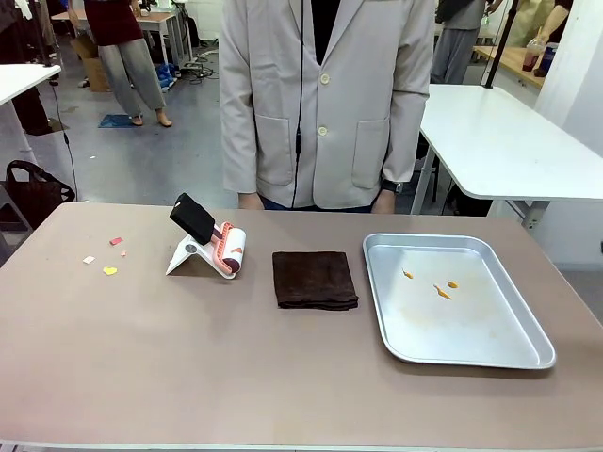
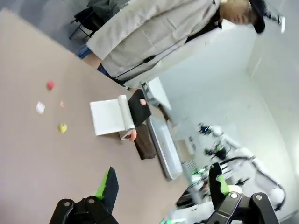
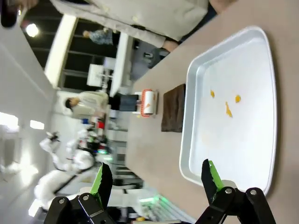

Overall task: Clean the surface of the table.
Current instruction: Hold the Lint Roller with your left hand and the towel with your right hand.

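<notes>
Both grippers sit closest: the left gripper and the right gripper each have their jaws spread wide, holding nothing, with the table beyond them. Its brownish top fills the foreground, its long axis running left to right, one long edge toward the robot. On its right part lies a silver tray holding three small orange bits. Left of the tray lies a folded dark brown cloth, then a black-handled roller propped on a white stand, then loose coloured scraps. At the far edge stands a person in a pale coat.
</notes>
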`<act>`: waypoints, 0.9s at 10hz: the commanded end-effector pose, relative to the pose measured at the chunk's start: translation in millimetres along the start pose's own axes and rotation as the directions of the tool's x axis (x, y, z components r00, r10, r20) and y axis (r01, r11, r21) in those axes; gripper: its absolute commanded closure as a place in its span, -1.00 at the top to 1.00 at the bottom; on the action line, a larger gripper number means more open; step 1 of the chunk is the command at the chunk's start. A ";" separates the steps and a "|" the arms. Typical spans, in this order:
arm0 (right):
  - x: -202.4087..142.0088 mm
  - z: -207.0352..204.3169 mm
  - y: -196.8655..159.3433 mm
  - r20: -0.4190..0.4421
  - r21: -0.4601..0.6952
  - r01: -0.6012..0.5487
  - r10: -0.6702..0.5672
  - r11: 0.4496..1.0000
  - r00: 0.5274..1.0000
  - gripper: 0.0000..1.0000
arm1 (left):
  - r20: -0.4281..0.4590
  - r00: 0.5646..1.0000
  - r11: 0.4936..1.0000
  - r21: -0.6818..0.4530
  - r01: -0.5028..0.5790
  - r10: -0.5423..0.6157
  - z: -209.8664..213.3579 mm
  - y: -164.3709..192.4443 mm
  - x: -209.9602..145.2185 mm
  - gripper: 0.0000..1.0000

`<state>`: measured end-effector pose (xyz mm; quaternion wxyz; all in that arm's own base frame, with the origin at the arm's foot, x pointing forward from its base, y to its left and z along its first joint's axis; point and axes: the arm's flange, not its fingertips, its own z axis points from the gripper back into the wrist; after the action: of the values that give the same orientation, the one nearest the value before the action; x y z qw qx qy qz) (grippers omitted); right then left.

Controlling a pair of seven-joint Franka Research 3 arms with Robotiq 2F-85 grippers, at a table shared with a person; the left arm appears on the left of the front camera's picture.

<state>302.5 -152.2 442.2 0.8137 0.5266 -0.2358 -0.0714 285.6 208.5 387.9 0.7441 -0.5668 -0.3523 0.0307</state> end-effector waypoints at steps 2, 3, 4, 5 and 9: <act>-32.8 -93.4 115.4 -0.137 -0.237 -0.250 0.222 0.939 0.965 1.00 | -0.202 0.970 0.980 0.117 0.163 -0.137 -76.9 -116.3 31.2 1.00; -33.1 -131.5 140.1 -0.214 -0.282 -0.325 0.271 0.903 0.938 1.00 | -0.275 0.949 0.965 0.167 0.202 -0.151 -110.3 -135.4 39.3 1.00; -33.2 -171.9 159.9 -0.285 -0.321 -0.407 0.323 0.855 0.903 1.00 | -0.355 0.922 0.955 0.183 0.233 -0.157 -144.2 -146.9 47.3 1.00; -34.7 -212.2 176.1 -0.355 -0.362 -0.474 0.351 0.803 0.866 1.00 | -0.437 0.887 0.939 0.217 0.268 -0.152 -183.2 -154.6 52.0 1.00; -60.3 -364.6 186.3 -0.575 -0.436 -0.681 0.400 0.588 0.714 1.00 | -0.604 0.797 0.813 0.456 0.362 -0.016 -312.4 -142.9 55.0 1.00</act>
<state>363.3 243.5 468.9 0.9394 0.1577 -0.1821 0.2438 434.8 -76.4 500.4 0.9299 -0.2940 -0.1759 -0.1341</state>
